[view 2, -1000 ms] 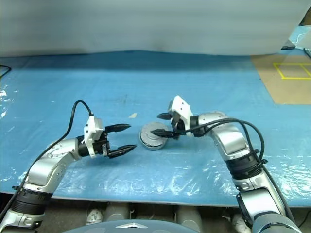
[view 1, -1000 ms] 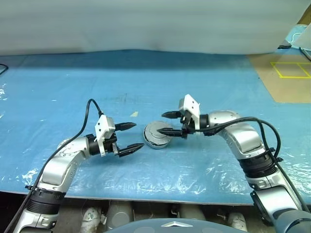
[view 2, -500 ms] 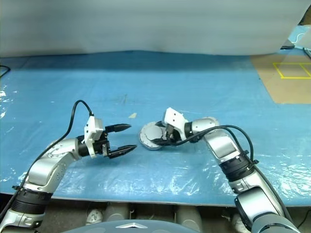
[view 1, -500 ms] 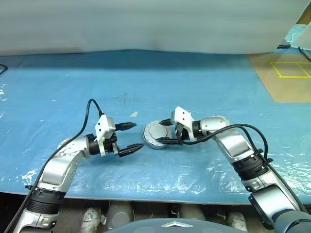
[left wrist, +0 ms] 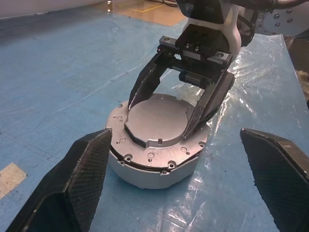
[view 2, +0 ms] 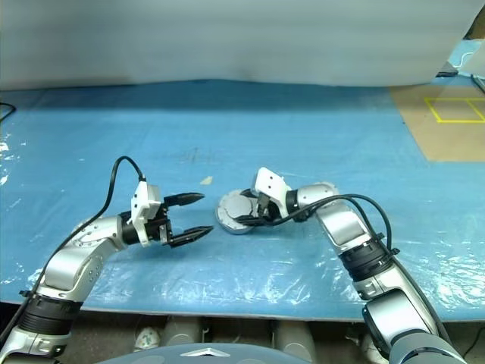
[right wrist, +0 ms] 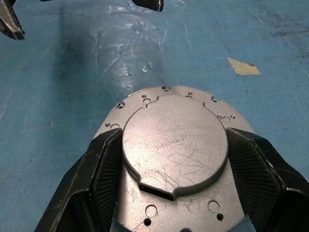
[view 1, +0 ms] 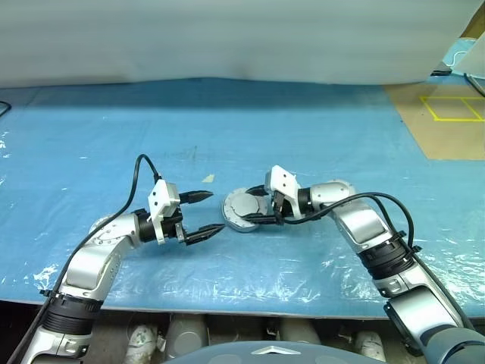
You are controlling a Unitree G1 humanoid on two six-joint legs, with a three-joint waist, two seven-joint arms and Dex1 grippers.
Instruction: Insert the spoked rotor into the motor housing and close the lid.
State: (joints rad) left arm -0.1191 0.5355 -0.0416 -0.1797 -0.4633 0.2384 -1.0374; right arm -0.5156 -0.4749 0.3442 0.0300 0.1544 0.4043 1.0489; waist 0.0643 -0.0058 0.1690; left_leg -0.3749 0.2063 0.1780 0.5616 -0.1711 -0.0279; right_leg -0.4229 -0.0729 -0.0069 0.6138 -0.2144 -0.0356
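One motor housing (view 1: pixel 241 211) sat flat on the blue sheet of the table (view 1: pixel 303 129), its round face turned straight up, so that its axis stood upright and it had no long side to point anywhere. One lid (left wrist: pixel 159 114) lay on top of it, smooth plain face upward, with a small notch in its edge toward the left arm. It rested with its rim of screw holes on top of the housing, a dark gap showing beneath its edge.

The right claw (view 1: pixel 260 207) reached in from the right, tilted downward, its two black fingers (right wrist: pixel 104 166) set on opposite sides of the lid's raised disc and touching its edge. It was gripping the lid.

The left claw (view 1: pixel 204 214) hung just beside the housing on the left, pointing about level toward it, its fingers spread wide with nothing between them and clear of the metal.

A single small scrap of pale tape (view 1: pixel 208 179) lay on the sheet near the housing, behind it.
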